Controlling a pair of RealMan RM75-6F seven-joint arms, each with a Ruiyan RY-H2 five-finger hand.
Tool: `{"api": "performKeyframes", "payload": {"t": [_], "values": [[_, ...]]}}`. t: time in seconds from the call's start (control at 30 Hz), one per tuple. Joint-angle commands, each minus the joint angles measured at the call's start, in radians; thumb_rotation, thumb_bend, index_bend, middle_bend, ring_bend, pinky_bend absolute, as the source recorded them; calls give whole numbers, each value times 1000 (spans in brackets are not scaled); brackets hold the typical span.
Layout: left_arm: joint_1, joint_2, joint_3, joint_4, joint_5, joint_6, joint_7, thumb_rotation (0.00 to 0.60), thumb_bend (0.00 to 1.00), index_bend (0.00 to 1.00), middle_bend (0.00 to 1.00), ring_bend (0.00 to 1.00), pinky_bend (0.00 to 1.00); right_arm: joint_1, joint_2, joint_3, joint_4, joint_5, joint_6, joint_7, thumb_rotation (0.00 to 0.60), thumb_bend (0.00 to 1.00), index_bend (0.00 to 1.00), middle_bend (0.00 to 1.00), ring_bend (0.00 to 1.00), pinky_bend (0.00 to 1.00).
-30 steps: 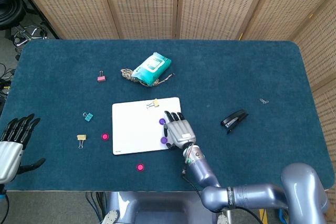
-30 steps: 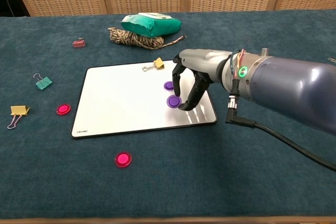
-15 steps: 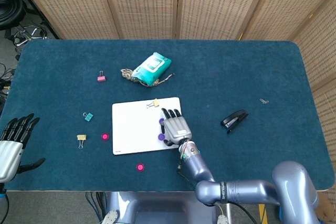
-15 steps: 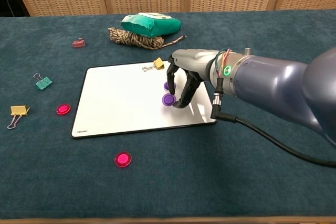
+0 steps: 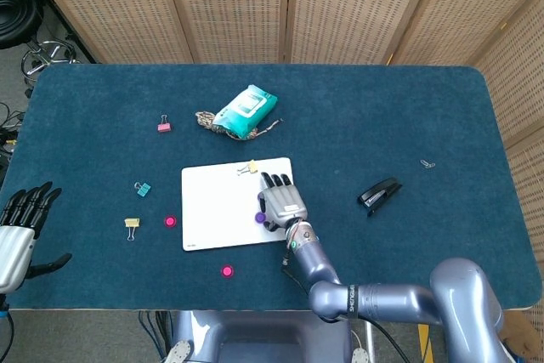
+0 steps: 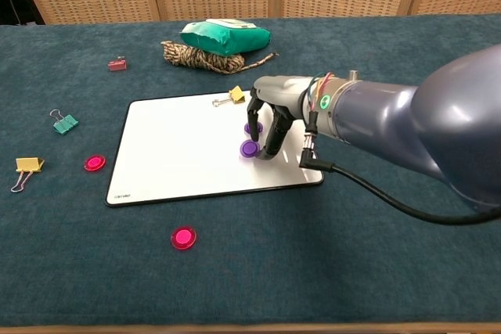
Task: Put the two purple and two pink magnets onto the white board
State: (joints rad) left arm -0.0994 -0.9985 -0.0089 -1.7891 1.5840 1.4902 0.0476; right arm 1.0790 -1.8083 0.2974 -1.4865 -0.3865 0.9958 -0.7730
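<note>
Two pink magnets, one (image 6: 94, 163) left of the white board (image 6: 180, 154) and one (image 6: 183, 238) before it, await us; our left hand (image 5: 19, 231) idles, fingers spread; one purple magnet lies on it, the other is held just above it in our right hand's (image 6: 266, 119) curled fingertips.

The right hand (image 6: 270, 119) has black fingers (image 6: 276, 132) and a smooth grey metallic back. Behind it the wrist carries a glowing green indicator light (image 6: 322, 102) with thin coloured wires beside it, and a black cable (image 6: 391, 202) leaves a plug under the wrist. The right forearm (image 6: 423, 131) is a rounded blue-grey shell. The left hand (image 5: 19, 231) shows black fingers on a pale silver palm.
</note>
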Motion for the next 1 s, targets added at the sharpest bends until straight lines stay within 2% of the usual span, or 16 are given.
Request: {"api": "performKeyframes", "payload": {"t": [0.03,0.2,0.33,0.47,0.6,0.77,0.87,0.93,1.0], "values": [[0,0,0,0,0,1,-2,600,0,0,0,0,0,4,11,-4,-11,17,-10,-4,600,440,375,0,0,0],[0,2,0,0,1,2,-5,600,0,0,0,0,0,8,28,-7,-33,26,-11,-1,600,439,268,0,0,0],[0,2,-1,1,1,3,-6,600,0,0,0,0,0,2,52,-8,-83,10,8,11,600,439,270,0,0,0],[-1,0,1,3,1,-3,-3,600,0,0,0,0,0,-23,118,-16,-202,-52,58,28,600,439,271,0,0,0],[-2,-2,4,-1,11,-2,5,600,0,0,0,0,0,-73,211,-52,-322,-168,109,56,600,438,271,0,0,0],[-7,-2,9,-13,22,-10,11,600,0,0,0,0,0,-166,319,-116,-376,-369,142,161,600,430,263,0,0,0],[-13,-3,15,-20,36,-20,16,600,0,0,0,0,0,-230,387,-159,-369,-505,160,244,600,276,220,0,0,0],[-20,-7,20,-24,47,-32,24,600,0,0,0,0,0,-275,440,-199,-357,-598,178,293,600,138,171,0,0,0],[-28,-11,24,-26,56,-46,36,600,0,0,0,0,0,-320,488,-236,-339,-691,196,352,600,78,133,0,0,0]]}}
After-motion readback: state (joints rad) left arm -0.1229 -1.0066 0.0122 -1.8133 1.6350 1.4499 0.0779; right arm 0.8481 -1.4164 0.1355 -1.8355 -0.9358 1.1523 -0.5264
